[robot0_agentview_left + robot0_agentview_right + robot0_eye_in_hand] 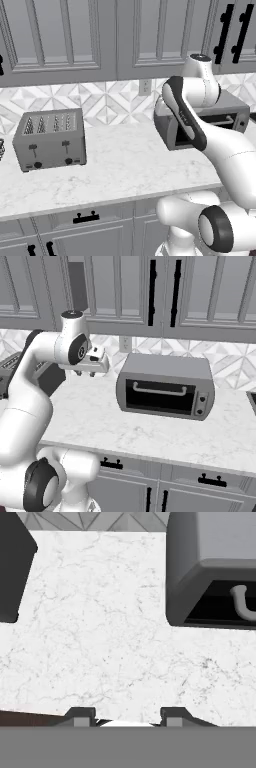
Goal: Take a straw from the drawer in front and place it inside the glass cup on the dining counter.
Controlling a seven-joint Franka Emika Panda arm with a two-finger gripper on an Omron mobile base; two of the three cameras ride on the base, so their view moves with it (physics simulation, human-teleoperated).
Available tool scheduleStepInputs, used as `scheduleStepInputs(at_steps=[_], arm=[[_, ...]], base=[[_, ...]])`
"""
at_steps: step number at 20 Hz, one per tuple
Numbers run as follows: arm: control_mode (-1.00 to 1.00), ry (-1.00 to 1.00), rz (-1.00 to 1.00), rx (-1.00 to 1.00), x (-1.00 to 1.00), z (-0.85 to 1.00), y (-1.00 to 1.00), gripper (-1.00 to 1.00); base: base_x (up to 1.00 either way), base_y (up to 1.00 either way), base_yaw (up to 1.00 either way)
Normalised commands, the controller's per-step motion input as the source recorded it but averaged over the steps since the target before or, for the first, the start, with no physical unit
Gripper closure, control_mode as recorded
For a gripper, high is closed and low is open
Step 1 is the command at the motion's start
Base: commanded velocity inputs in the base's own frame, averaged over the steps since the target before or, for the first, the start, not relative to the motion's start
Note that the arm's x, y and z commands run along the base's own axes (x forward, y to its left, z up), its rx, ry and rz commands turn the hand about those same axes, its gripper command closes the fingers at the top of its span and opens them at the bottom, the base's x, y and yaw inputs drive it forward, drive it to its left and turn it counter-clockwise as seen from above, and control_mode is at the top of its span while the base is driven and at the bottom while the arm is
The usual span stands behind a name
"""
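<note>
My gripper hangs open over a white marble worktop, with nothing between its two dark fingertips. From the right base camera the gripper points down, high above the worktop, left of the toaster oven. Below the worktop's front edge are shut grey drawer fronts with short black bar handles. I cannot tell which of them is the task's drawer. The straw, the glass cup and the dining counter are out of view.
A silver toaster stands at the left of the worktop; its dark side shows in the hand view. A grey toaster oven sits at the right. Grey wall cabinets hang above a patterned tile wall.
</note>
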Motion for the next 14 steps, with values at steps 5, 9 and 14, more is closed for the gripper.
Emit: scheduleStepInputs(at_steps=[5,9,14], arm=[[1.0,0.0,0.0,0.0,0.0,0.0,0.0,-1.0],[1.0,0.0,0.0,0.0,0.0,0.0,0.0,-1.0],[1.0,0.0,0.0,0.0,0.0,0.0,0.0,-1.0]], base=[[-0.33,0.0,0.0],[-0.84,-0.1,0.01],[-0.46,-0.54,0.17]])
